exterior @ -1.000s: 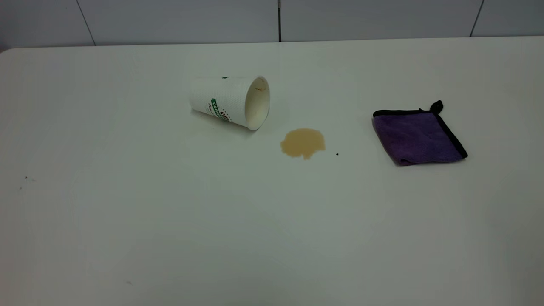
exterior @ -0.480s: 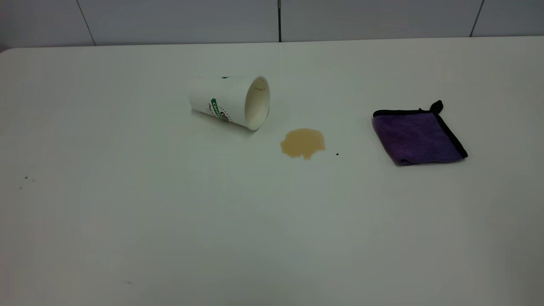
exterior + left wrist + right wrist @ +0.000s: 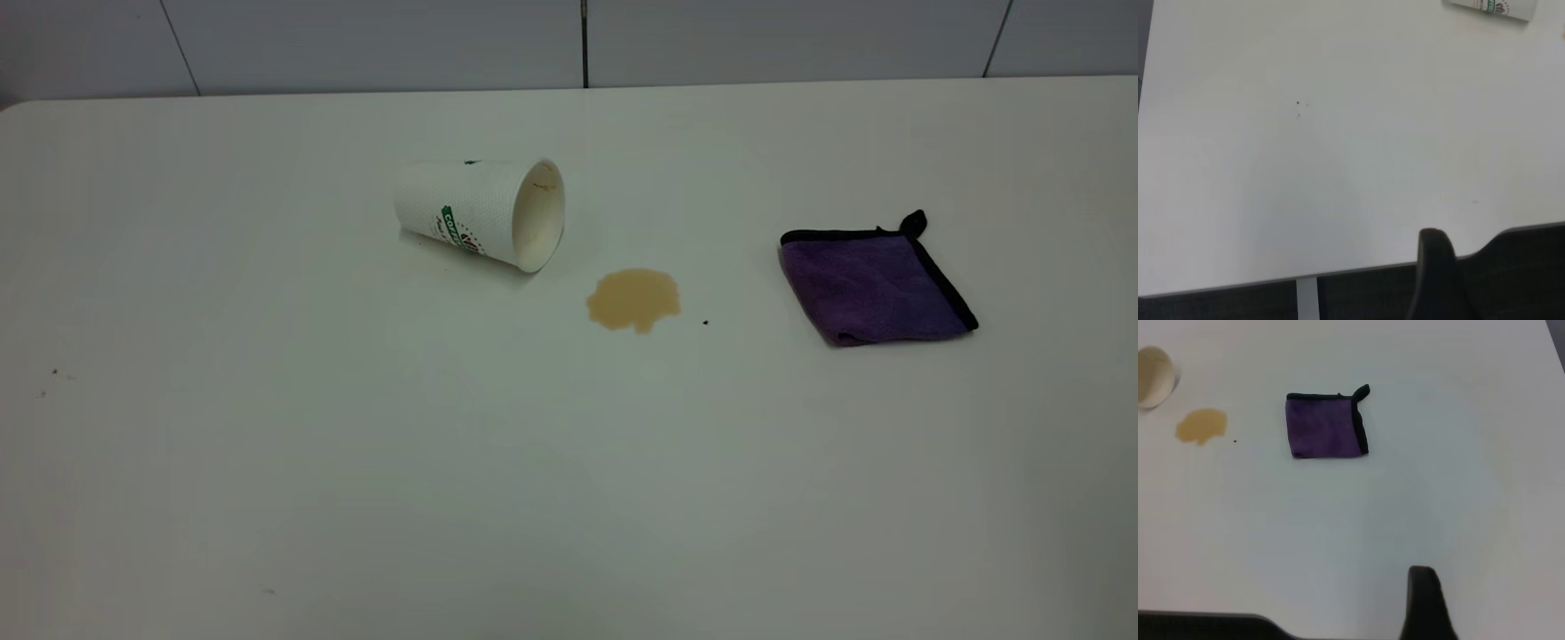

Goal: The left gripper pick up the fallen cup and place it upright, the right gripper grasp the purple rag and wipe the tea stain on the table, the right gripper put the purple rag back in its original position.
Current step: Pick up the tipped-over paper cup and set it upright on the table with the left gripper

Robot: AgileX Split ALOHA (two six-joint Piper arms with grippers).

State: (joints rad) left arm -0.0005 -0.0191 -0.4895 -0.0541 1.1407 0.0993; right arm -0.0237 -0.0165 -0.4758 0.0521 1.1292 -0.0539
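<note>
Nothing has moved since a second ago: cup, stain and rag lie exactly where they were, and neither of my arms has entered the exterior view.

Nearest to me, each wrist camera catches only a single dark finger: one of my left gripper [image 3: 1436,277] and one of my right gripper [image 3: 1425,603], both hanging back over the near edge of the table [image 3: 356,462]. With just one finger showing on each, I cannot tell whether either is open or closed; neither holds anything I can see.

Farther out, the near half of the tabletop carries only a few tiny dark specks. Beyond that, around the middle, sits the tea stain [image 3: 634,300], a light-brown blotch, unwiped. A little right of it and well apart lies the purple rag [image 3: 874,284], folded flat, its black loop pointing to the far side. Just left of the stain and slightly farther away, the cup [image 3: 482,212] lies on its side, mouth turned toward the stain and the right, close to the blotch but not touching it.

By my judgement, no step is done yet. Still ahead: my left gripper must reach the cup and stand it upright, then my right must take the rag, wipe the stain, and return the rag to its present spot.
</note>
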